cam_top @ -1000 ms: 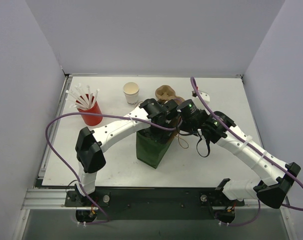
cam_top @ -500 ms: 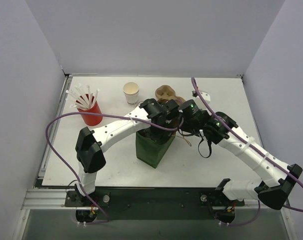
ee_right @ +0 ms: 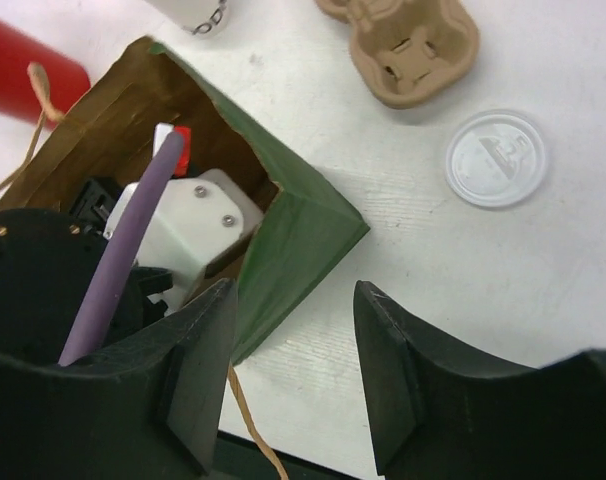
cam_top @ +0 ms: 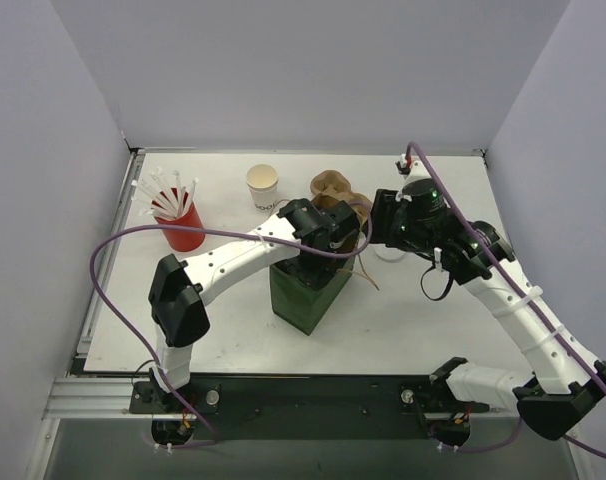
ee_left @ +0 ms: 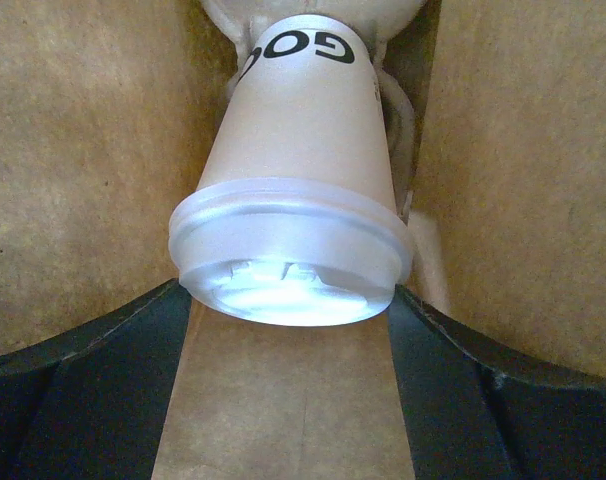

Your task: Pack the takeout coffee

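Bag (cam_top: pixel 303 305) of green paper with a brown lining stands upright on the table (cam_top: pixel 433 330), its mouth open upward.

Contents of the bag: the left gripper (ee_left: pixel 288 295), reaching in from above, and one lidded white cup (ee_left: pixel 298 130) with black lettering on its wall. The cup's fitted lid (ee_left: pixel 283 240) faces the wrist camera, its base sits deeper in the bag, and it leans slightly. The left fingers (ee_left: pixel 73 390) stand wide, one at each edge of the fitted lid. Most likely they press it.

The right gripper (ee_right: pixel 293 300) hangs beside the bag's far right corner. Its fingers are parted with nothing between them.

- **Right of the bag:** a loose flat lid (ee_right: pixel 495 158) lies on the table.
- **Left of the bag, well apart:** a red cup (cam_top: pixel 183 232) holds a spray of white straws (cam_top: pixel 168 190).
- **Just beyond the bag:** a pulp carrier (ee_right: pixel 453 40) rests flat, and its visible wells show bare pulp.
- **Beyond the bag, a little left:** the takeout coffee (cam_top: pixel 262 186) stands upright on the table, outside the bag. It is an open-topped white paper cup with a cream rim and dark print.
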